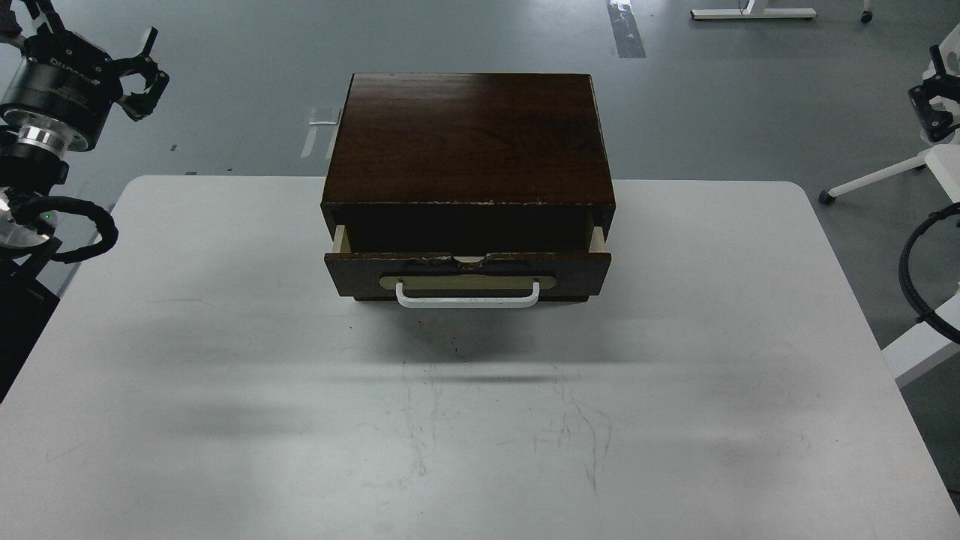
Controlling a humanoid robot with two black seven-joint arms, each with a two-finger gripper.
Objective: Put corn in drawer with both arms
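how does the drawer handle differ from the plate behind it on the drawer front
The handle is a white bar; the plate is a pale brass colour. The handle stands out from the front of the drawer with bent ends, while the plate lies flat against the dark wood. The plate reaches slightly further to each side than the handle. Both run level across the middle of the partly open drawer's front.

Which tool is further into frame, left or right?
The left tool: it shows in large part at top left, well clear of the drawer. The right tool is only a sliver at the right edge.
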